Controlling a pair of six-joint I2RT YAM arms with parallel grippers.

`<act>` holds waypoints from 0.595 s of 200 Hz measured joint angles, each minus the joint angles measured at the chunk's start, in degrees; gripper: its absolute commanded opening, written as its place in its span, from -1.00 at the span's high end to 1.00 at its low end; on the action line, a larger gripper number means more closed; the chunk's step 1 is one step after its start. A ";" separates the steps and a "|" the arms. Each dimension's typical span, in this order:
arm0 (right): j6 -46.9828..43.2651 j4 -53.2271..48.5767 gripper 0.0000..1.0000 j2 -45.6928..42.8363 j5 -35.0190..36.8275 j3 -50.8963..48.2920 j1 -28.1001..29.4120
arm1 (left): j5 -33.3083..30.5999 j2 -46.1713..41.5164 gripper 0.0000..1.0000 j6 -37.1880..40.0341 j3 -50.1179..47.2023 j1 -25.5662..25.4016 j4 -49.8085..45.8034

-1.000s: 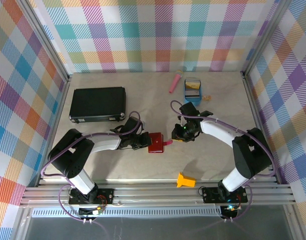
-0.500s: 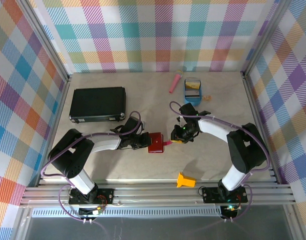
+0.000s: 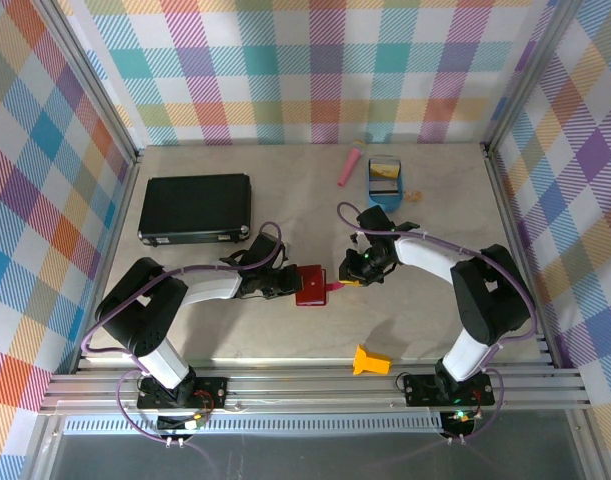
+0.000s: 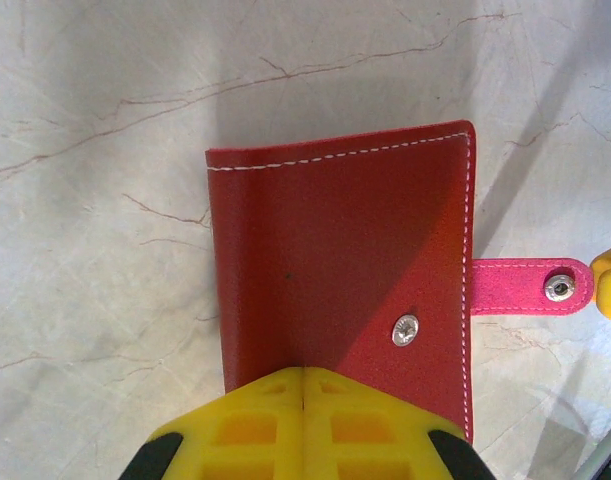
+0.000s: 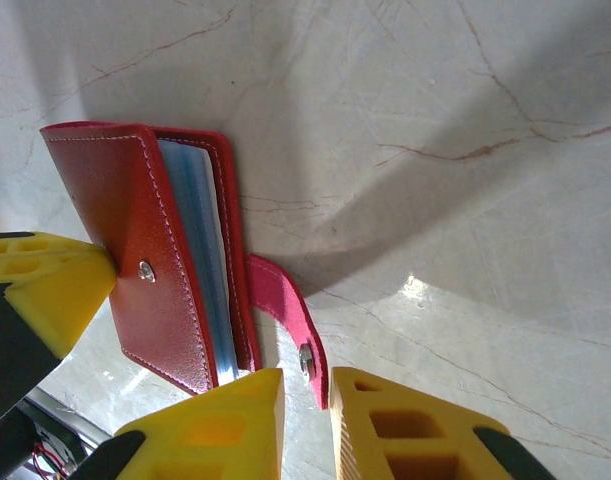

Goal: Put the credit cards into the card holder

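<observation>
Pressing on card holder (image 4: pixel 335 250) cover: left end effector (image 4: pixel 303 385), jaws together on it. Right end effector (image 5: pixel 307 385) jaws narrowly apart astride pink tab (image 5: pixel 285 310); firm pinch untellable. Holder on worktop (image 5: pixel 435 150) between both. Likely light, floppy; hold cover edge, tab.

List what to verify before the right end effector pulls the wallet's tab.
1. Tab sits between the fingers of the right end effector: ok.
2. Right jaws clamped on the tab: not ok, a gap shows beside it.
3. Left end effector shut and pressed against the card holder: ok.
4. Snap undone, front flap lifted off the pockets: not ok, only the snap is undone.
5. Card in hand for insertion: not ok, neither end effector carries one.
6. Free slot in the pockets: cannot tell.
</observation>
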 measured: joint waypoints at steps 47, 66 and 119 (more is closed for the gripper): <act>0.00 0.42 0.66 0.83 -0.44 0.00 0.00 | -0.04 0.00 1.00 0.00 0.02 0.00 -0.09; 0.02 0.44 0.71 1.03 -0.57 -0.02 0.00 | -0.09 0.00 1.00 0.00 0.17 0.00 -0.28; 0.00 0.57 0.88 1.03 -0.63 -0.02 0.00 | -0.09 0.00 1.00 0.00 0.22 0.00 -0.37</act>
